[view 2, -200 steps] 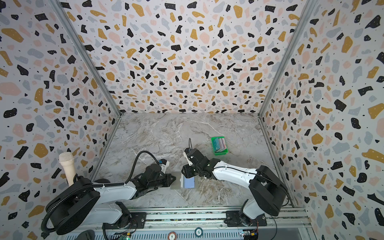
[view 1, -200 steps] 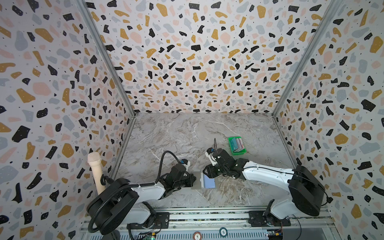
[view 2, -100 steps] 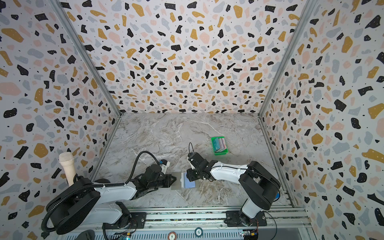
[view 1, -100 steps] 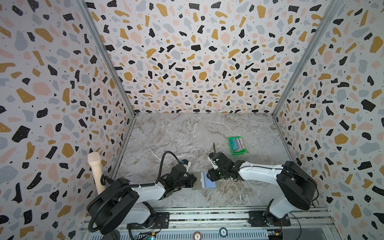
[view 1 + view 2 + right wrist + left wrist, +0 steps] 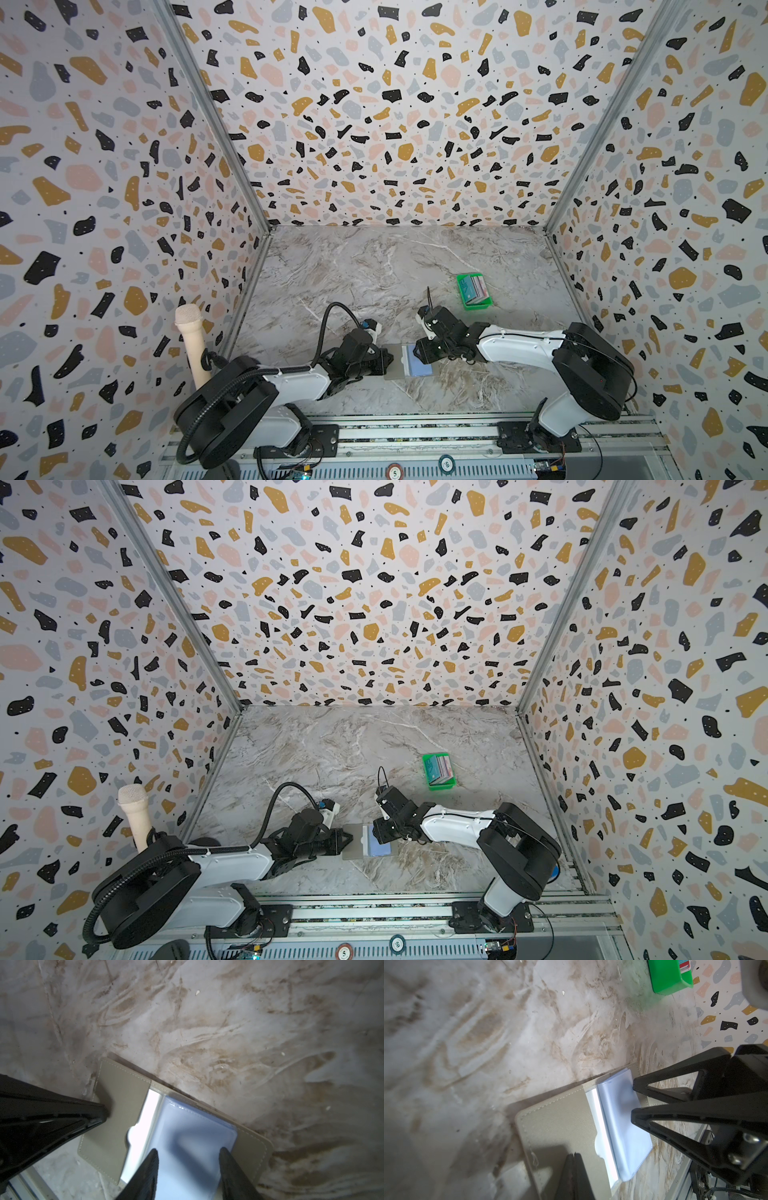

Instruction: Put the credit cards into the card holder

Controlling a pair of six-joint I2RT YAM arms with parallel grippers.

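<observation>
Where the grey-brown marble-patterned worktop nears its front rail, we find both white-and-black arms reaching low and inward from opposite sides. The left hand is fully closed, its two fingers pressed together with nothing between them. The right hand stands partly open, and we see nothing clamped between its fingers.

Between the two hands lies the flat grey-taupe folding card holder, opened out on the worktop in both top views. The tip of the left hand rests on its stitched taupe pocket flap.

Well apart from it, farther back and to the right, stands a small bright-green plastic tray. It holds mixed-colour credit cards set on edge side by side.

A light blue rectangular stack of soft plastic sleeves lies flat on the right half of the card holder. The right fingers straddle it, and in the left wrist view both fingertips touch its outer edge. A narrow white strip shows between this stack and the taupe flap; we cannot tell what it is.
</observation>
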